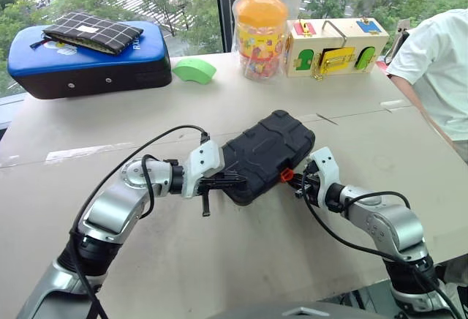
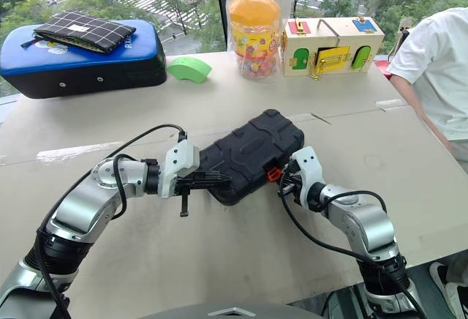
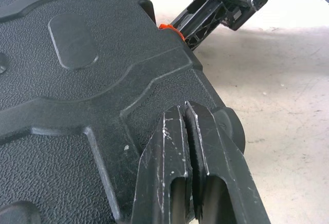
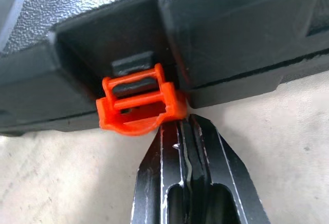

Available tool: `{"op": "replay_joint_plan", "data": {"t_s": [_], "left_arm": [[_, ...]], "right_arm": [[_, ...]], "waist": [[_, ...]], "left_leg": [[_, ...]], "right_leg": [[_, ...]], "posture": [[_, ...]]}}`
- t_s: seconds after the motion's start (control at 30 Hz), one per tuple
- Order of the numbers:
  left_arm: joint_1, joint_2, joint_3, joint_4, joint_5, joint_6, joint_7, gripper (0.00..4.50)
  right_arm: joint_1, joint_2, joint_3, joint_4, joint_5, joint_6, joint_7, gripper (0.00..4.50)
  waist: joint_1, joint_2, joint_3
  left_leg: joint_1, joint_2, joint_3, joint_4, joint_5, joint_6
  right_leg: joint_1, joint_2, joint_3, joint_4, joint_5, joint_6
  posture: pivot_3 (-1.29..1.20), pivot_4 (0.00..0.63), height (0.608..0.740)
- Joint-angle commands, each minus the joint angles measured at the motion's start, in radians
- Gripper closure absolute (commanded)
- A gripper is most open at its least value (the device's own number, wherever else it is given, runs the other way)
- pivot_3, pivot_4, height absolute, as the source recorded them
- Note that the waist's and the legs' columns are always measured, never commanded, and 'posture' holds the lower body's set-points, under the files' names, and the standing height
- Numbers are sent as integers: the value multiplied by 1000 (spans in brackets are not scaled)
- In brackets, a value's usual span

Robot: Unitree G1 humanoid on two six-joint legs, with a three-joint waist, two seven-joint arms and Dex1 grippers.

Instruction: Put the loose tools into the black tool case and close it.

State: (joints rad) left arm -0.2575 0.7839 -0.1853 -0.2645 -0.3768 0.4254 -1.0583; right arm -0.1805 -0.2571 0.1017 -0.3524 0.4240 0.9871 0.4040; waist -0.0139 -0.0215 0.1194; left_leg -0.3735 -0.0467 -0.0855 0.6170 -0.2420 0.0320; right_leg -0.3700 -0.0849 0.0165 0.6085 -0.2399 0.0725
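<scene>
The black tool case (image 1: 267, 151) lies closed on the table, ribbed lid up, its orange latch (image 1: 287, 175) on the side facing my right arm. My left gripper (image 1: 227, 182) is shut with nothing between its fingers, and its tips (image 3: 184, 111) rest against the lid near the case's near-left corner. My right gripper (image 1: 298, 185) is also shut and empty. Its tips (image 4: 185, 126) sit just under the orange latch (image 4: 138, 108), touching or almost touching it. The loose tools are out of view.
At the back left stands a larger blue-topped black case (image 1: 80, 59) with a checked pouch (image 1: 91, 32) on it. Along the back edge are a green piece (image 1: 194, 69), an orange-lidded jar (image 1: 259, 37) and a wooden lock box (image 1: 334, 47). A person in white (image 1: 435, 63) stands at the right.
</scene>
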Motion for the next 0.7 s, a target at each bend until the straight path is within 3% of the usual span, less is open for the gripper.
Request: {"op": "replay_joint_plan", "data": {"t_s": [0.03,0.7], "left_arm": [[48,13,-43,102,76,-1,2,4402],[53,-2,-65,94,88,-11,3,4402]], "right_arm": [[-35,35,-42,-15,54,19,-3,4500],[-135,124,-235,-88,286,257,-45,4500]], "waist": [[0,0,0],[-3,2,1]], "left_leg": [[0,0,0,0,0,0],[2,0,1,-1,0,0]], "right_leg": [[0,0,0,0,0,0],[0,1,3,0,0,0]], "posture": [[0,150,740],[0,150,740]]}}
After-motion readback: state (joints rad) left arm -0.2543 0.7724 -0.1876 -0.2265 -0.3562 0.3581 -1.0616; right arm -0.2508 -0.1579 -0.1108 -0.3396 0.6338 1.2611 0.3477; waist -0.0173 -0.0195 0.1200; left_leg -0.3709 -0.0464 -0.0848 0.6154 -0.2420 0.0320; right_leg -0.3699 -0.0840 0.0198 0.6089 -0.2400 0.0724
